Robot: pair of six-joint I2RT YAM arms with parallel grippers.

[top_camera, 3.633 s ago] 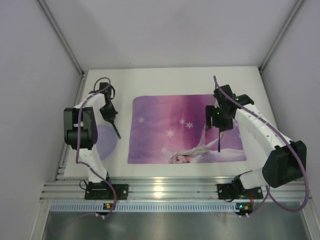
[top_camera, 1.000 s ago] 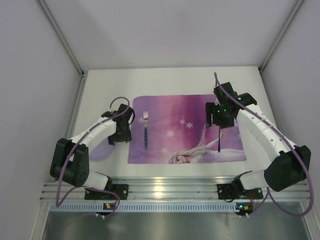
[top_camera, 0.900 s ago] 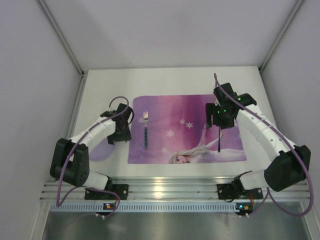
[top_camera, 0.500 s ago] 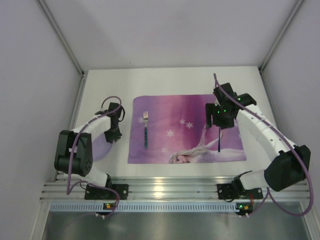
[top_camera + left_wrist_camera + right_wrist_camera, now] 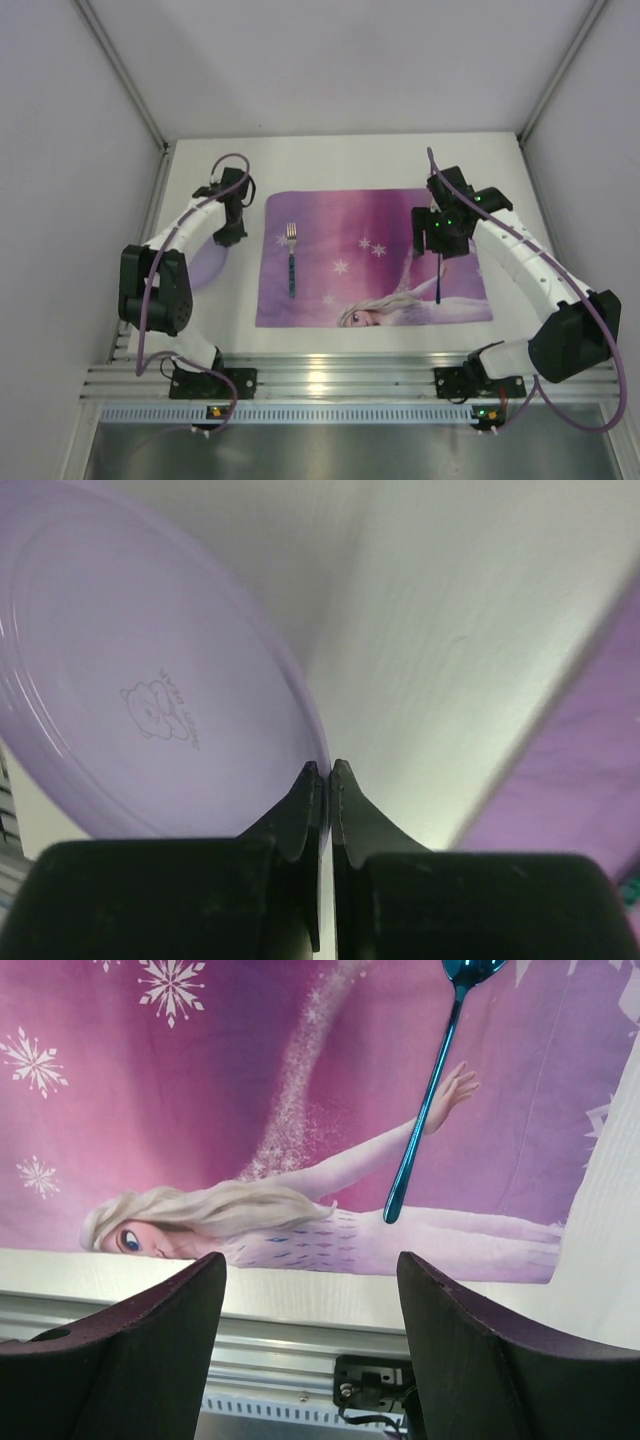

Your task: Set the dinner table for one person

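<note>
Dinner table (image 5: 350, 160): white top, fills the middle of the overhead view.
Placemat (image 5: 345, 215): purple-pink, lies flat at the table's centre.
Fork (image 5: 291, 262): on the placemat's left part, tines toward the top of the frame.
Spoon (image 5: 425, 1120): teal, on the placemat's right part.
Plate (image 5: 150, 680): lavender, held above the table by the left gripper, left of the placemat.
Left gripper (image 5: 328, 767): fingers pressed together, tips at the plate's rim; the rim is pinched.
Right gripper (image 5: 310, 1257): spread wide, empty, above the spoon.
</note>
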